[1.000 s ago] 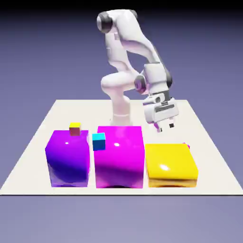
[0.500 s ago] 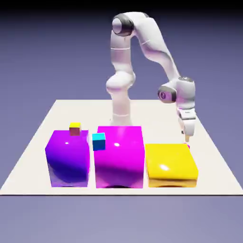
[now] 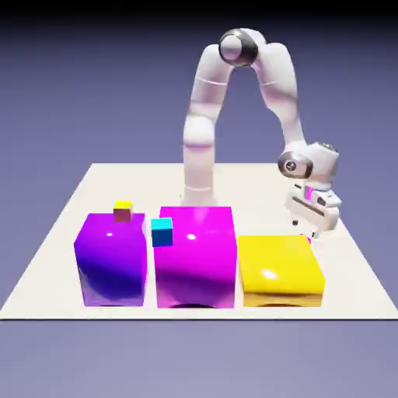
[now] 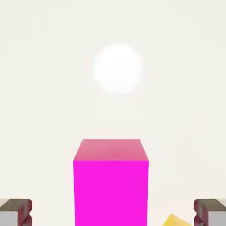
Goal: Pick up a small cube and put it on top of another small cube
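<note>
Over pale table (image 3: 256, 186): pincer (image 4: 113, 212) wide, small magenta cube (image 4: 111, 190) between fingertips.

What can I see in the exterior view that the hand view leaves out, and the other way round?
Only the exterior view shows the whole white arm, the violet block, the large magenta block, the small cyan cube and the small yellow-topped cube.

Only the hand view shows the small pink cube's reddish side, and clearly how it sits between the tool's wide-open fingertips, with gaps on both sides.

Both show the pink cube, part of the tool and the pale tabletop. A yellow corner also peeks into the hand view.
</note>
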Tool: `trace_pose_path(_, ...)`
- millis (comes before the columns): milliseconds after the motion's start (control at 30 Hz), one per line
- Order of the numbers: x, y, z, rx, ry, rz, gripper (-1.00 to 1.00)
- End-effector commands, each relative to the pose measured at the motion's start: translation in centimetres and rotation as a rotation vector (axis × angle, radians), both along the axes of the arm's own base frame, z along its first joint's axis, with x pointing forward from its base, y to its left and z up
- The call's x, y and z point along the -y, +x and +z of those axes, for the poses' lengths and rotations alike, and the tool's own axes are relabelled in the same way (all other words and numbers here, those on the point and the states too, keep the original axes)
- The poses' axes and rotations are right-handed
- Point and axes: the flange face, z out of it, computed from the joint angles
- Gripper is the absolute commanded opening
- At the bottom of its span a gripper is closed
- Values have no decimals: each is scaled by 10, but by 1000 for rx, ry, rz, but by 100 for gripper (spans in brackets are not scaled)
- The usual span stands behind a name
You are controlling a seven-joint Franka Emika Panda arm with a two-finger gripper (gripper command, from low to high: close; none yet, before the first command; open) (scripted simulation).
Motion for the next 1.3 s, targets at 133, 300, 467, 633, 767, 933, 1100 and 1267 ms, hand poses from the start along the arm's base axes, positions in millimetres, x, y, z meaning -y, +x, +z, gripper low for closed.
trace_pose_path(133, 4, 1, -25, -3, 0, -1, -100)
trace_pose_path(300, -3, -2, 33, -1, 0, -1, -100)
trace_pose_path(467, -10, 48, 82, 1, 50, -61, -100)
trace_pose_path(633, 32, 129, 132, 7, 69, -67, -100)
trace_pose_path(767, 83, 187, 175, 21, 78, -77, -100)
trace_pose_path(933, 173, 244, 227, 37, 70, -81, -100)
trace_pose_path(1100, 288, 273, 271, 37, 41, -69, -100)
trace_pose_path(1267, 411, 270, 311, 25, 10, -66, -100)
